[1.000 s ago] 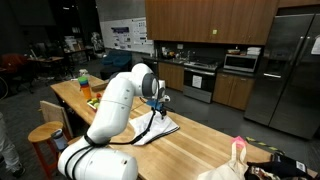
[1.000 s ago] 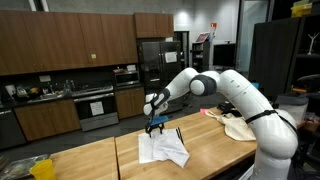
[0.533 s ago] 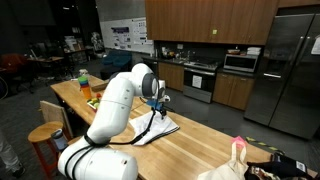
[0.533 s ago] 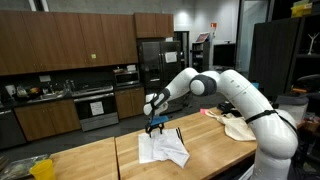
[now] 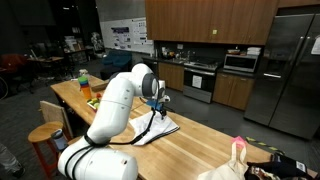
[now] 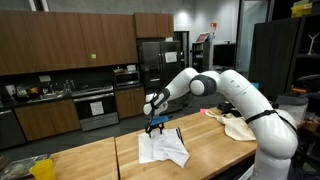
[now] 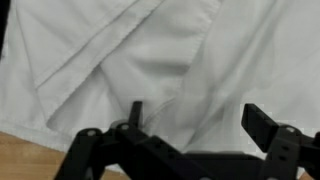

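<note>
A white folded cloth [image 6: 162,147] lies on the wooden counter [image 6: 90,160], also seen in an exterior view [image 5: 160,130]. My gripper [image 6: 154,124] hangs just above the cloth's far edge in both exterior views [image 5: 158,103]. In the wrist view the cloth [image 7: 150,60] fills the picture, creased and overlapped, with the wooden top at the lower left. My gripper [image 7: 198,118] is open there, its two black fingers [image 7: 268,122] spread apart above the cloth with nothing between them.
A beige bag [image 6: 237,125] lies on the counter near the arm's base, also seen in an exterior view [image 5: 232,165]. A green bottle [image 5: 83,79] and yellow items stand at the counter's far end. Stools [image 5: 48,135] stand beside the counter. Kitchen cabinets and a fridge [image 5: 285,70] stand behind.
</note>
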You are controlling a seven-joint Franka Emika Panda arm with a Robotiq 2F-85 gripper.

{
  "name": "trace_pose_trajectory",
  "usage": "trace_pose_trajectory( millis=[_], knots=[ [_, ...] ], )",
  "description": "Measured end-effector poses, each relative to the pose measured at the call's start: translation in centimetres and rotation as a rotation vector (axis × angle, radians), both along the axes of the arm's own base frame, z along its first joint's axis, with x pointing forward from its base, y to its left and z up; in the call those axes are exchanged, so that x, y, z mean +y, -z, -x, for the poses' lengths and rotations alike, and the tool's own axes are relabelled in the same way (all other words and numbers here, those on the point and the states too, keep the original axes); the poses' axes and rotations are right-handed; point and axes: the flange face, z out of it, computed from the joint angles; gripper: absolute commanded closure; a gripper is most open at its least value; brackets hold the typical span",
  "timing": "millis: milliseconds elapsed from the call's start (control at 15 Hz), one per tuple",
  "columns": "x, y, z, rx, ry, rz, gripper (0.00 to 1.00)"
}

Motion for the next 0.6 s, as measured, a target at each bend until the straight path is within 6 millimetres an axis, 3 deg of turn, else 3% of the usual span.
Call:
trace_pose_trajectory(
  millis=[267,600],
  knots=[
    [-0.3,-0.6,-0.6,0.007,0.146,-0.077,0.0],
    [-1.6,-0.8,-1.9,-0.109,0.383,-0.102,0.0]
  ],
)
